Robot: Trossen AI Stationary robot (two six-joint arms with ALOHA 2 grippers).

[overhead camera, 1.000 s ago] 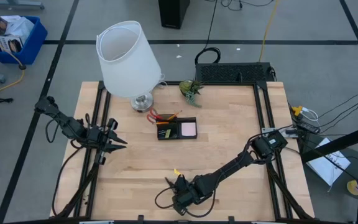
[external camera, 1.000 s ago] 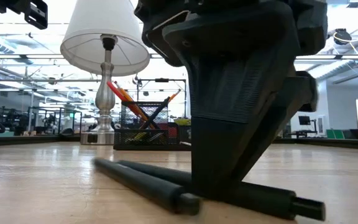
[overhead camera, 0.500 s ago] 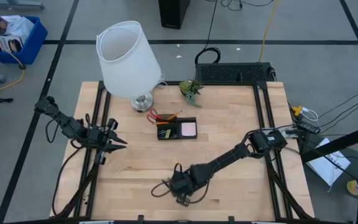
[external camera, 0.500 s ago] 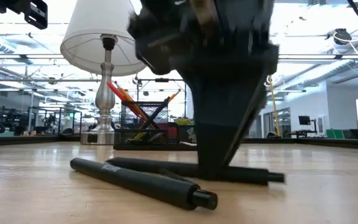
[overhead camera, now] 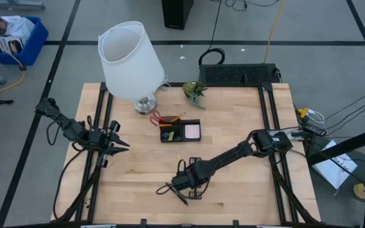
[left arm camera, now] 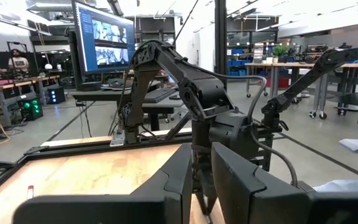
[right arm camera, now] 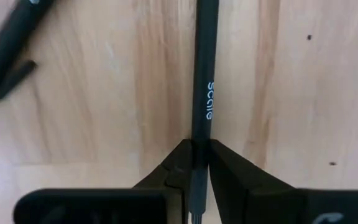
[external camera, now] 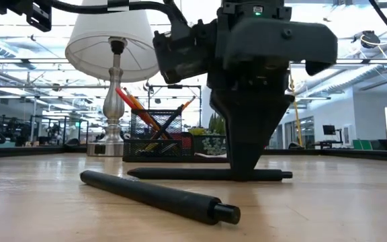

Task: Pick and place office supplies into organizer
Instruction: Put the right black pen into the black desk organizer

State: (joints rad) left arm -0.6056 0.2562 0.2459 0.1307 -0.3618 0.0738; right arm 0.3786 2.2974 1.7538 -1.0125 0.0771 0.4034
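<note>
Shifted toward twelve o'clock: right gripper (overhead camera: 181,184), fingers clamped on slim black pen (right arm camera: 203,93) lying on bare wooden table (overhead camera: 246,120), six o'clock of low black compartment organizer (overhead camera: 181,132). Left gripper (overhead camera: 120,147), fingers slightly apart, nine o'clock edge.

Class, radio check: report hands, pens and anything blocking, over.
Right hand shut on a black pen lying on the table. Left hand idle at table's left edge, slightly open. Second pen lies loose beside it. Tray unobstructed.

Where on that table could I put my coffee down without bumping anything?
Bare wood lies right of the organizer, and in the near-left corner. It is crowded by the lamp, plant and organizer, and at the near middle, where the right gripper pinches a black pen.
</note>
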